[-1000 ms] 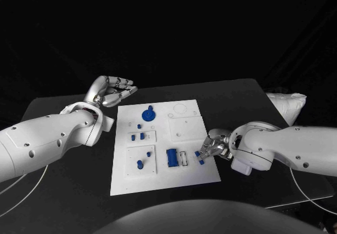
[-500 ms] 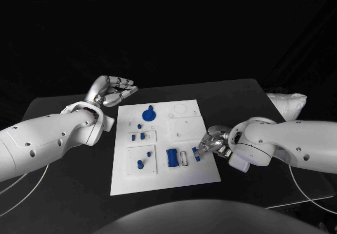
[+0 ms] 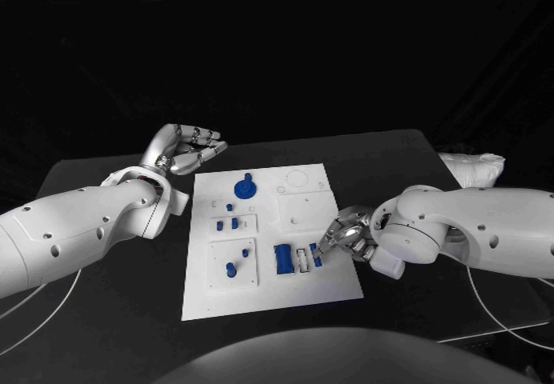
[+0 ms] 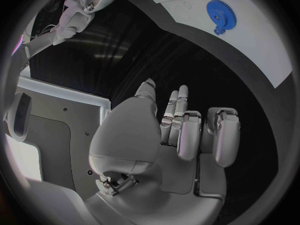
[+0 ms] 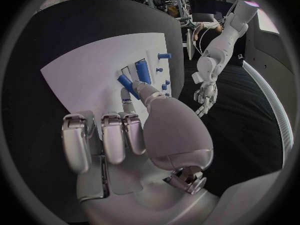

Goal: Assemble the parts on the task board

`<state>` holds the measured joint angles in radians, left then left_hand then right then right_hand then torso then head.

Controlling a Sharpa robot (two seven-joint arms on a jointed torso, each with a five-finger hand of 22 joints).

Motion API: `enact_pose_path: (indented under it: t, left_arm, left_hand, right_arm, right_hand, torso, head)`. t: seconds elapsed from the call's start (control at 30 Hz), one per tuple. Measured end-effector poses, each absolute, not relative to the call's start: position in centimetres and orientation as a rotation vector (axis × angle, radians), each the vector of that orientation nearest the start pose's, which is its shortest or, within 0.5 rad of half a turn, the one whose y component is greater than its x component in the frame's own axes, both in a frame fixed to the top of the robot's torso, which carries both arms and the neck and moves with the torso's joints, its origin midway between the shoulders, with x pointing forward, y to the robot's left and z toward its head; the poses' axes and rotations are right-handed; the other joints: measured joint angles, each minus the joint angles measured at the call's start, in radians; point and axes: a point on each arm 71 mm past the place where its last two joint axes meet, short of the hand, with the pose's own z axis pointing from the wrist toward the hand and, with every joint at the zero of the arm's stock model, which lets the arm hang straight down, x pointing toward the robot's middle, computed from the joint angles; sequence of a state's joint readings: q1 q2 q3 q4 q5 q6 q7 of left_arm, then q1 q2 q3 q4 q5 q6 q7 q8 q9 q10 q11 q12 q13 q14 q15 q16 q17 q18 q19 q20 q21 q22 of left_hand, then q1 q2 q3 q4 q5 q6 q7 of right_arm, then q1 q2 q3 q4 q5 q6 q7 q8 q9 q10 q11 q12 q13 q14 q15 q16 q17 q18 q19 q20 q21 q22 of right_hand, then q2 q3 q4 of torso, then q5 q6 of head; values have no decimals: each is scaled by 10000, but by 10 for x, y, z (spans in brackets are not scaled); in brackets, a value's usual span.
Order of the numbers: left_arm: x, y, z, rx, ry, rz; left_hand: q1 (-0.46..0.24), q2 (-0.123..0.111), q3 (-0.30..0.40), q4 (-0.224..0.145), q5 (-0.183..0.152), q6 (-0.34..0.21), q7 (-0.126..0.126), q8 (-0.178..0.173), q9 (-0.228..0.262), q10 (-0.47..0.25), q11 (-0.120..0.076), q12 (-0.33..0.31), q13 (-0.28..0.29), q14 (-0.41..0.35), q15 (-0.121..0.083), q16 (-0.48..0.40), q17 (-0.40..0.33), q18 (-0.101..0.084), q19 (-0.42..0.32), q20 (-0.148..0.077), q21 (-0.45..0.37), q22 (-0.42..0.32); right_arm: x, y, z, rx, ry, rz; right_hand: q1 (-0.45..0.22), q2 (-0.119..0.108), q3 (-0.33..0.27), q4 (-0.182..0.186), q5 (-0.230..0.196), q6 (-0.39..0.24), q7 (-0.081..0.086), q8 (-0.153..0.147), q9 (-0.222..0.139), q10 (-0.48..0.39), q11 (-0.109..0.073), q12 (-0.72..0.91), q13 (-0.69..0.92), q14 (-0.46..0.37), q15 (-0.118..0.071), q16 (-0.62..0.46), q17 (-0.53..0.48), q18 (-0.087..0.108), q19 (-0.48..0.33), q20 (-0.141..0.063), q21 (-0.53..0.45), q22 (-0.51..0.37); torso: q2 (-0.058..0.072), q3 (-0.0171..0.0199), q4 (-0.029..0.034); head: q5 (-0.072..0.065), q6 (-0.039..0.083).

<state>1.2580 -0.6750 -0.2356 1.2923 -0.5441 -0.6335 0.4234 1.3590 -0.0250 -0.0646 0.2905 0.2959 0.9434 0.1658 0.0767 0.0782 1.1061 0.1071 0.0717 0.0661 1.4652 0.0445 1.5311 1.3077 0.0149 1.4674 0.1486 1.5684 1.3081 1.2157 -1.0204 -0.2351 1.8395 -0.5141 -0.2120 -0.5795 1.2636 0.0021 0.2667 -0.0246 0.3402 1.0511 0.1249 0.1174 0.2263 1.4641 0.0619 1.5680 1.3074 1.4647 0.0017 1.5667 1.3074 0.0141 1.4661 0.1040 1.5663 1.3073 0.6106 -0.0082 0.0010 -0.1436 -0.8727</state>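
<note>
In the head view you see the white task board (image 3: pixel 268 240) lying in the middle of the black table (image 3: pixel 104 312); on it there is a blue gear (image 3: pixel 245 189) near the far edge, some small blue parts on the left side, and a larger blue block (image 3: pixel 283 258) beside a white slot near the front; your right hand (image 3: pixel 342 237) is at the right edge of the board and pinches a small blue bar (image 3: pixel 315 254) just beside that slot; your left hand (image 3: pixel 185 147) hovers off the far left corner of the board, fingers loosely curled and holding nothing. In the left wrist view you find the left hand (image 4: pixel 178 140) over the dark table with its fingers apart and nothing in them; the board edge (image 4: pixel 262 60) with the blue gear (image 4: pixel 220 15) lies beyond it. In the right wrist view the right hand (image 5: pixel 134 130) holds the blue bar (image 5: pixel 127 85) between thumb and a fingertip, over the board (image 5: pixel 81 80); the blue block (image 5: pixel 142 70) stands just beside it.
</note>
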Motion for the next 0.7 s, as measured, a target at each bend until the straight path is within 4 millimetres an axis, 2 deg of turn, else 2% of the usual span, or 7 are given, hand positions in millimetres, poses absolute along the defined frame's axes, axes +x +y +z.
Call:
enact_pose_path:
  t: [0.7]
  left_arm:
    - [515,197,-209,-4576,13988,-10776]
  left_hand:
    - [40,40,0,0,0,0,0,0,-2,0,0,0,-2,0,0,0,-2,1,0,0,0,-2]
  right_arm:
    - [380,-209,-274,9112,25963,5783]
  right_hand:
    - [0,0,-1,1,-38,-2,2,-40,-32,0,0,0,0,0,0,0,-1,0,0,0,0,7]
  torso:
    - [5,7,-9]
  head:
    - [51,0]
